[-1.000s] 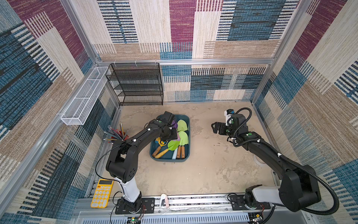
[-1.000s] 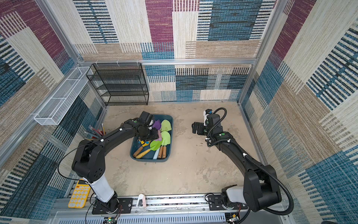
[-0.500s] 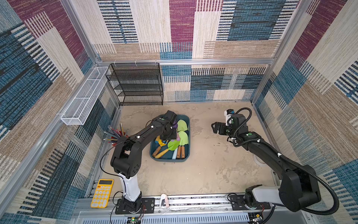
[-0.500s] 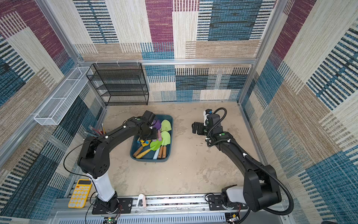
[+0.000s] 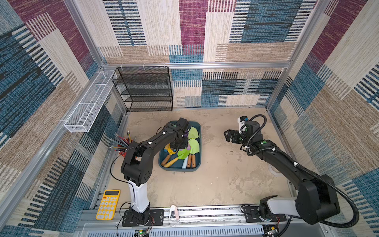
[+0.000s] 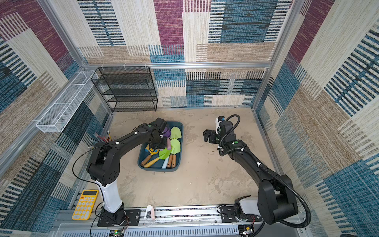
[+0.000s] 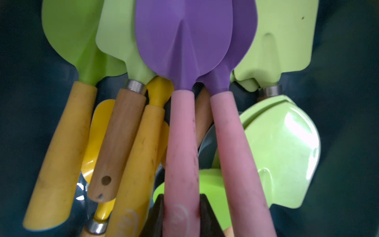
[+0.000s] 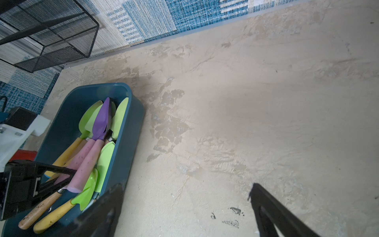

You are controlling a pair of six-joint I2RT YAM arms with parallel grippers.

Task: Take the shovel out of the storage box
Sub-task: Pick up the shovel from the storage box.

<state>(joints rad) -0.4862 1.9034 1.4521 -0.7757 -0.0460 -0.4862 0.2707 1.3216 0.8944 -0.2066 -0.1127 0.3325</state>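
Closing left gripper (image 7: 181,202): its two black fingers (image 7: 155,213) press on both sides of a pink handle, so the grip looks complete.
Held shovel (image 7: 183,39): it has a purple blade and a pink handle, and lies on top of a second purple shovel (image 7: 244,30) of the same kind. It is probably not lifted yet, but in both top views the wrist covers this place.
Meaning for the task: the grasp seems done, and what remains is the lift out of the box.
Storage box (image 5: 178,169): it stands on the sandy floor (image 5: 225,174) between the two arms, nearer to the left one. All the shovels are inside it, with green blades (image 5: 193,144) just beside the held one.
Risk: the second purple shovel touches the held one and could be dragged up together with it.
Right gripper (image 5: 229,135): the jaws stand wide apart and hold nothing. It hovers over bare floor, well apart from the box.
Change since one second ago: the left jaws were not yet shut then. The left elbow has swung a little toward the box, while the wrist has kept its place over the tools. The right arm and the box are where they were.
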